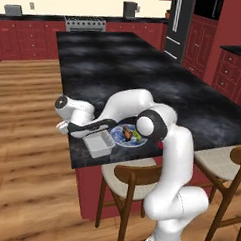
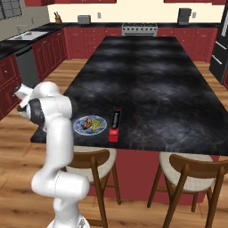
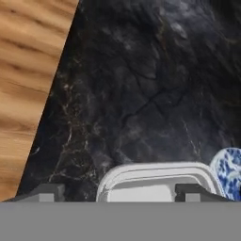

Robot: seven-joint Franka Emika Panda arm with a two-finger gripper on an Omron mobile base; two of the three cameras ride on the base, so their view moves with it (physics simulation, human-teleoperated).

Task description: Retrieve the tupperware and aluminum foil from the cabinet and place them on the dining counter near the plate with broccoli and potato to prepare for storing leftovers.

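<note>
The tupperware [image 1: 99,143] is a shallow grey-clear container resting on the dining counter [image 1: 125,67] at its near left corner. My gripper [image 1: 104,130] hovers just above it, open. In the hand view the fingertips [image 3: 47,193] stand wide apart, with the tupperware [image 3: 157,181] below them; one tip is outside its wall and the other over its inside. The plate [image 1: 123,129] with broccoli [image 1: 137,136] and potato [image 1: 127,136] lies right beside the container. The black aluminum foil [image 2: 115,123] box lies on the counter just right of the plate [image 2: 83,128]. The cabinet is out of the hand view.
Two wooden stools [image 1: 132,179] [image 1: 225,163] stand under the counter's near edge. Wooden floor [image 3: 28,70] drops off to the left of the counter corner. A range and red base cabinets [image 2: 89,42] line the far wall.
</note>
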